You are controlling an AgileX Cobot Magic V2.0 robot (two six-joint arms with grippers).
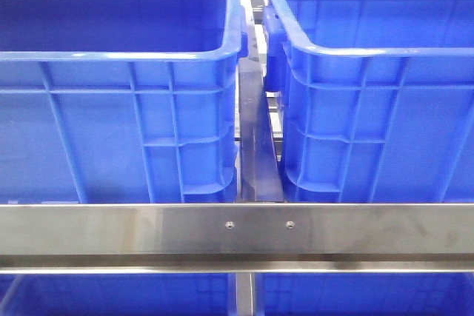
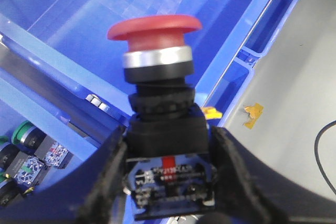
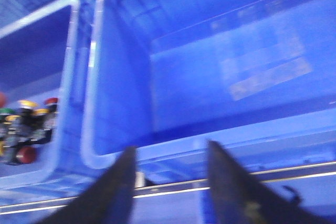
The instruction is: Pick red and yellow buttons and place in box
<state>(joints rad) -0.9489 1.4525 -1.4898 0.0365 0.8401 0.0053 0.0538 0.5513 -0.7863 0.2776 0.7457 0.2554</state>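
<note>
Left gripper [image 2: 168,182] clamps your red button [image 2: 156,51] (mushroom cap up, mid-frame) — right gripper [image 3: 168,182] spread, nothing between, above blue crate [image 3: 210,77].

In the front view two blue crates fill the frame: the left crate [image 1: 111,109] and the right crate [image 1: 370,109], both open-topped, so their interiors can be reached from above. Only a narrow gap with a dark strip [image 1: 259,146] runs between them at centre. A steel rail [image 1: 237,231] crosses the lower frame in front of both. In the right wrist view the open fingers [image 3: 118,192] hang over a crate with a bare floor [image 3: 236,66]; a cluster of buttons [image 3: 23,124] crowds the neighbouring crate at left. In the left wrist view more buttons [image 2: 26,156] sit lower left, and bare grey floor [image 2: 294,103] lies at right.
</note>
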